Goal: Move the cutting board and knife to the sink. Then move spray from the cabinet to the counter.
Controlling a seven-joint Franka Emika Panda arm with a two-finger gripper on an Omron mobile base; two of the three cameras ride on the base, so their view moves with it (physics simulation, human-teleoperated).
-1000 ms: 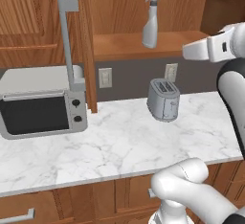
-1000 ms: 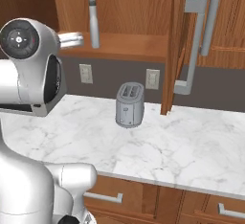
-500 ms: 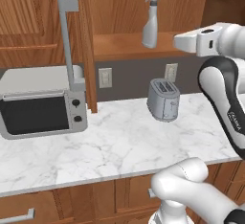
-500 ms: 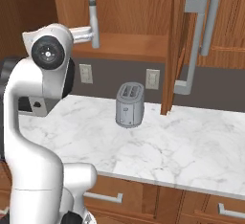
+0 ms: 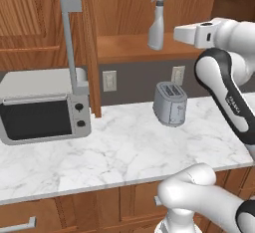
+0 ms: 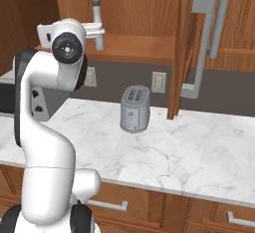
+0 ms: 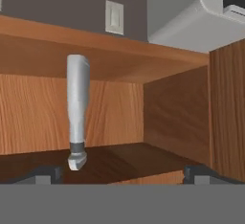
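The spray stands upright on the shelf of the open cabinet. In the hand view the spray appears upside down, left of centre. My gripper hovers at shelf height just to the right of the bottle, pointing at it. It is open, its fingertips are wide apart and nothing sits between them. From the right base view the gripper partly covers the spray. The counter lies below. The cutting board, the knife and the sink are out of view.
A grey toaster stands on the counter under the shelf. A microwave sits at the left. The open cabinet door with its long grey handle juts out left of the shelf. Another door with a handle hangs at the right.
The arm has swung left and the hand has moved in toward the spray on the shelf. The jaws have stayed open. The spray has not moved.
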